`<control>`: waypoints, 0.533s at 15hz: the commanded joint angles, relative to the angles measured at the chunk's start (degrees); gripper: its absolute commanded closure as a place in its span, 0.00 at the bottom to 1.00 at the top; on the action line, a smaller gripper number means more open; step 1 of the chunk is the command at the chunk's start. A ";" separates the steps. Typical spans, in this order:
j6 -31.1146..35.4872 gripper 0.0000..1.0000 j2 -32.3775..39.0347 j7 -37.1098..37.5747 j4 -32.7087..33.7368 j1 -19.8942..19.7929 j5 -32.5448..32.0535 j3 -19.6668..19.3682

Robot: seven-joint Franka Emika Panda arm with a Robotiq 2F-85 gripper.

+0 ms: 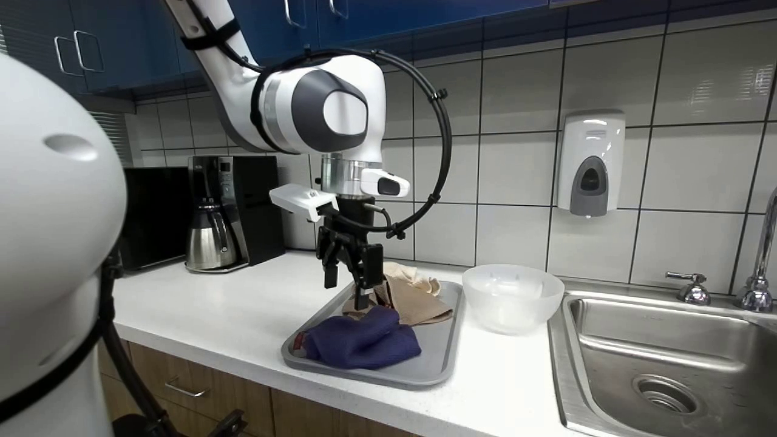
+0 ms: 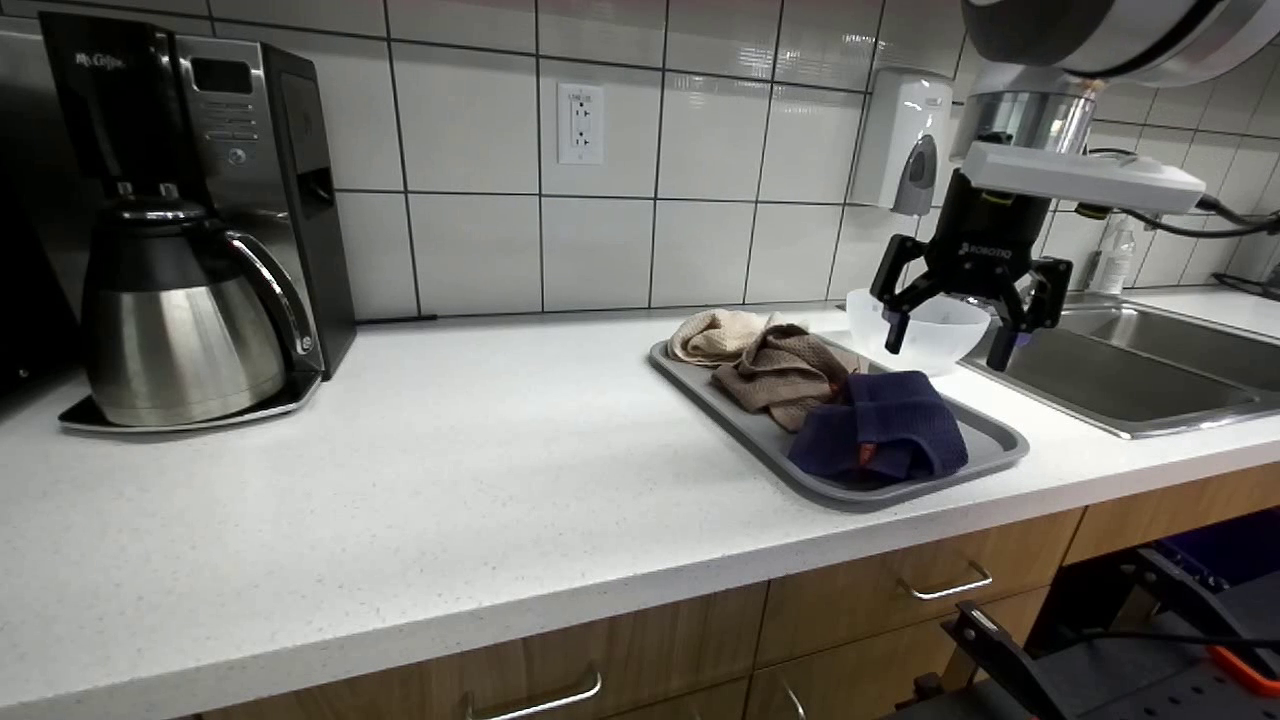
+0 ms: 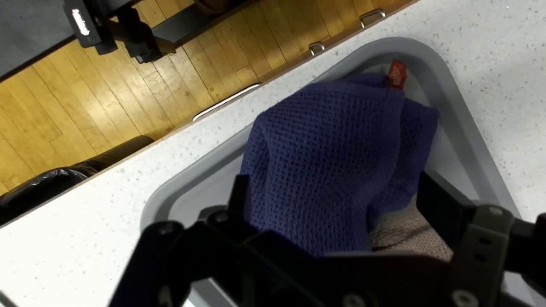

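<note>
My gripper (image 1: 346, 288) is open and empty, pointing down above a grey tray (image 1: 438, 355) on the counter. It also shows open in an exterior view (image 2: 948, 343) and in the wrist view (image 3: 335, 187). A crumpled purple-blue towel (image 1: 364, 340) with a red tag lies at the tray's front; it fills much of the wrist view (image 3: 324, 149) between the fingers. A brown towel (image 2: 782, 372) lies behind it, partly under the right finger in the wrist view (image 3: 411, 234). A cream towel (image 2: 722, 335) lies at the tray's back. The fingertips appear apart from the towels.
A translucent white bowl (image 1: 513, 300) stands between the tray and the steel sink (image 1: 567, 370). A soap dispenser (image 1: 592, 164) hangs on the tiled wall. A coffee maker with a steel carafe (image 2: 190, 320) stands at the counter's far end. Wooden drawers (image 2: 960, 570) have protruding handles below.
</note>
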 commanded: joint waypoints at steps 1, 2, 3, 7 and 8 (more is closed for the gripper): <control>3.46 0.00 3.10 2.99 0.04 0.00 -1.80 1.19; 4.43 0.00 3.92 3.20 0.04 -0.01 -2.04 1.24; 5.28 0.00 4.70 3.62 0.04 -0.03 -2.39 1.30; 8.42 0.00 7.59 5.25 0.05 -0.05 -3.73 1.20; 9.17 0.00 8.36 5.67 0.05 -0.05 -4.05 1.12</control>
